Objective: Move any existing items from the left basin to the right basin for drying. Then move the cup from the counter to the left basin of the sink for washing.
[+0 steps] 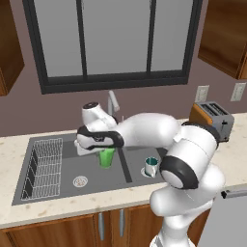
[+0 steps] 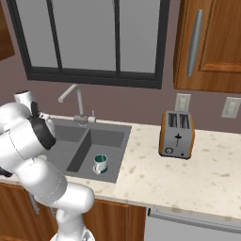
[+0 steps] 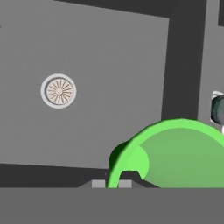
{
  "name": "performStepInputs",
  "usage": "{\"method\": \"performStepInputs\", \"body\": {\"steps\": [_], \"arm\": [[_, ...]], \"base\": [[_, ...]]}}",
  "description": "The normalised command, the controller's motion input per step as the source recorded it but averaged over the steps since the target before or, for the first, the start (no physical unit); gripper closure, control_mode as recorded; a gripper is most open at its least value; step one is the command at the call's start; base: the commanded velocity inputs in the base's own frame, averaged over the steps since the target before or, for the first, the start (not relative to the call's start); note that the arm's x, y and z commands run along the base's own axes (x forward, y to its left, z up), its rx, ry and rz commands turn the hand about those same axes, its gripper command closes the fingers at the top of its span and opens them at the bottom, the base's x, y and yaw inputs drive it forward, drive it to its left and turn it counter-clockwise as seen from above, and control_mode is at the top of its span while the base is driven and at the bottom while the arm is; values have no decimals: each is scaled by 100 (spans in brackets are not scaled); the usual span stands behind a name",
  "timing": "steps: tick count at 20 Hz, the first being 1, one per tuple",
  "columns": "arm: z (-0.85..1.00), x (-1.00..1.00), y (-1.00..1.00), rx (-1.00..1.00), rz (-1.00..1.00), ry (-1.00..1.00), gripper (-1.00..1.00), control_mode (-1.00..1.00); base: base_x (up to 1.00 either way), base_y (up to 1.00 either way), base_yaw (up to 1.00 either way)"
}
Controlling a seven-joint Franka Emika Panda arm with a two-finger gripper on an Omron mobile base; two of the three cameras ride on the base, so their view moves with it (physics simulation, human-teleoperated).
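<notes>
writing: none legible | arm: reaches left, hand above left basin (image 1: 67, 169) | fingers (image 3: 131, 177): pinching green cup (image 1: 106, 157) rim | mug (image 1: 151, 167): right basin (image 1: 140, 161)

The arm reaches left and forward, its claw (image 1: 107, 150) pointed downward and clamped tight.

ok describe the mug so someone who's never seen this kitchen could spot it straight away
Find the dark grey two-basin sink under the window, then its narrower right basin, the one without the wire rack. The mug stands there by the drain: small, white-grey, side handle, dark teal inside, unlike the handleless bright green cup in the gripper.
</notes>
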Motion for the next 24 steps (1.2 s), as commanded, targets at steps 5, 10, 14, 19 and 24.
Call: {"method": "performStepInputs", "body": {"steps": [5,10,14,19,24], "arm": [[-43,32,16,0,0,0,100,-100],[-45,29,14,-4,0,0,100,-100],[-44,22,15,-5,0,0,100,-100],[-38,21,10,-3,0,0,100,-100],[-33,20,9,-2,0,0,100,-100]], "base": [[0,0,0],[0,0,0],[0,0,0],[0,0,0],[0,0,0]]}}
